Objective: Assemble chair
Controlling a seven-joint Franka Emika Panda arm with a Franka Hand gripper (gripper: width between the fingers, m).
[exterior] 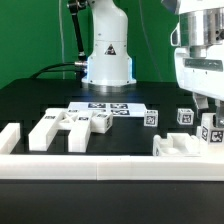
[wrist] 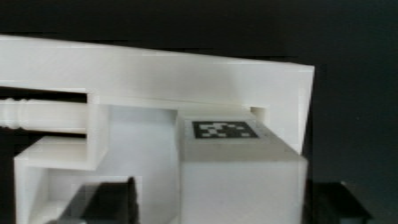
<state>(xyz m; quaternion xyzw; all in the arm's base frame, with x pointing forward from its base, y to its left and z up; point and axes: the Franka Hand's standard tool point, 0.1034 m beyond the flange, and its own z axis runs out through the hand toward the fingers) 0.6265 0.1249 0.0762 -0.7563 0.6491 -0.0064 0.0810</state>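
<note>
The chair is in loose white tagged parts. At the exterior view's right, a larger assembled piece carries an upright tagged block. My gripper hangs straight over that block. In the wrist view the block's plain top sits between my two dark fingers, with a wide white slab beyond it. My gripper is partly closed, and a pale strip shows between one finger and the block. Two small tagged cubes stand mid-table. Blocky slabs and bars lie at the exterior view's left.
The marker board lies flat in the middle behind the parts. A long plain white rail runs along the front edge. The robot's white base stands at the back centre, with a cable at its left.
</note>
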